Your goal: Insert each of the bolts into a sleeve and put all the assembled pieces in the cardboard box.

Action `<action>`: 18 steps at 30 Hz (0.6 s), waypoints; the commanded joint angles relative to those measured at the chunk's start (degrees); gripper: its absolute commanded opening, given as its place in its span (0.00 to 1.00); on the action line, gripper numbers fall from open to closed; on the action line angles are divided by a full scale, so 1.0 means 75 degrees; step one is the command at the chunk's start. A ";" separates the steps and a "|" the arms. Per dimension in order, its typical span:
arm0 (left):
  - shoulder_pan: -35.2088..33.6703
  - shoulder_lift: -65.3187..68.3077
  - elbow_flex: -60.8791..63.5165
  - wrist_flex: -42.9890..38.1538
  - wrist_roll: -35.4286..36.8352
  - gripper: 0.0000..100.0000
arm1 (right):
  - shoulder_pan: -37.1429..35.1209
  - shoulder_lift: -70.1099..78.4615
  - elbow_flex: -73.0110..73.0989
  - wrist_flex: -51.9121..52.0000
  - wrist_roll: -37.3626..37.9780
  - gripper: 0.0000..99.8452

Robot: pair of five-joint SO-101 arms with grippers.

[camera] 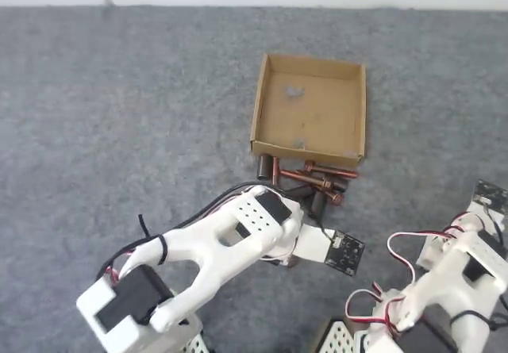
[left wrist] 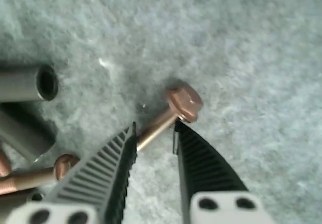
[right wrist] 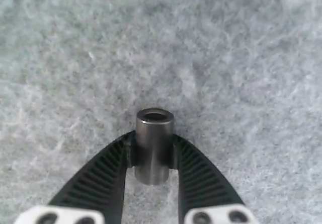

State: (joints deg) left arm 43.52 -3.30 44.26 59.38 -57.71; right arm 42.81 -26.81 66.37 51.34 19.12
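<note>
A copper bolt (left wrist: pixel 173 112) lies aslant on the grey carpet, its hex head just past my left gripper's (left wrist: pixel 153 131) fingertips and its shank between the two fingers. That gripper is open, the gap wider than the shank. Beside it lie dark sleeves (left wrist: pixel 30 83) and another bolt (left wrist: pixel 35 174). In the high view the left arm (camera: pixel 238 238) reaches down into the pile of bolts and sleeves (camera: pixel 309 182) just in front of the cardboard box (camera: pixel 260 99). My right gripper (right wrist: pixel 153 143) is shut on a dark sleeve (right wrist: pixel 154 133), held upright over bare carpet.
The box is open-topped with a couple of small grey bits in it. The right arm (camera: pixel 452 266) stands at the lower right of the table, apart from the pile. Open carpet spreads to the left of the box and behind it.
</note>
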 commanded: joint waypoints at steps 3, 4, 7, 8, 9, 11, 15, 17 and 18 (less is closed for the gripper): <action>0.0305 0.0105 -0.0182 0.0094 0.0012 0.03 | -0.0018 0.0088 -0.0246 -0.0018 0.0117 0.02; 0.0363 0.0105 -0.0170 0.0094 0.0023 0.02 | -0.0018 0.0088 -0.0246 -0.0018 0.0117 0.02; 0.0410 0.0105 -0.0076 0.0105 0.0094 0.01 | -0.0018 0.0088 -0.0246 -0.0018 0.0117 0.02; 0.0410 0.0094 -0.0064 0.0105 0.0246 0.01 | -0.0018 0.0088 -0.0246 -0.0018 0.0129 0.02; 0.0399 0.0059 -0.0064 0.0070 0.0457 0.01 | -0.0018 0.0088 -0.0246 -0.0018 0.0129 0.02; 0.0399 0.0035 -0.0076 0.0059 0.0996 0.01 | -0.0018 0.0088 -0.0246 -0.0018 0.0129 0.02; 0.0410 0.0023 -0.0299 0.0246 0.2555 0.01 | -0.0018 0.0088 -0.0246 -0.0018 0.0129 0.02; 0.0516 0.0012 -0.0568 0.0727 0.3575 0.01 | -0.0018 0.0088 -0.0246 -0.0018 0.0141 0.02; 0.0574 -0.0059 -0.0686 0.1020 0.4126 0.01 | -0.0018 0.0088 -0.0246 -0.0018 0.0141 0.02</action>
State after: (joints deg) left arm 46.59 -2.42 43.03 62.37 -37.49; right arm 42.81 -26.81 66.37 51.34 19.38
